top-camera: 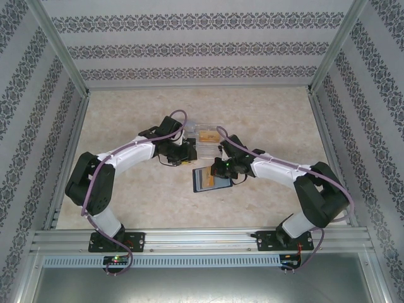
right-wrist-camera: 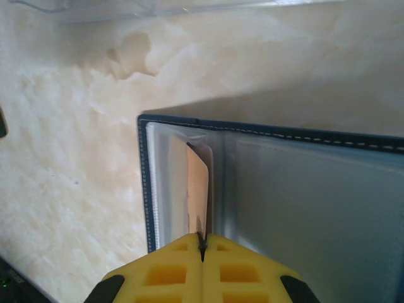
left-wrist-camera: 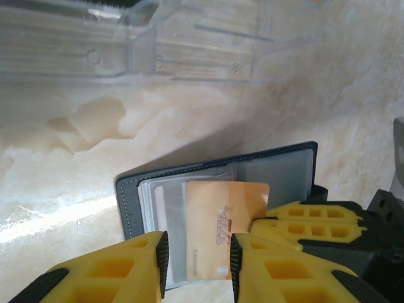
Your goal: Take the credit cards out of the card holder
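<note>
In the open card holder (right-wrist-camera: pixel 284 208), orange credit card (right-wrist-camera: pixel 199 189) tight in right pincer (right-wrist-camera: pixel 202 243); left pincer (left-wrist-camera: pixel 199 252) apart.

Illegible print on orange card (left-wrist-camera: pixel 214 208).

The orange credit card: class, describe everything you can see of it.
The orange credit card is a thin, flat, glossy plastic rectangle with rounded corners and raised lettering. It sits partly out of a clear sleeve in the open navy card holder. The right gripper is shut on one edge, tilting it up. The left gripper stands part open off to the left of the card, not touching it.
</note>
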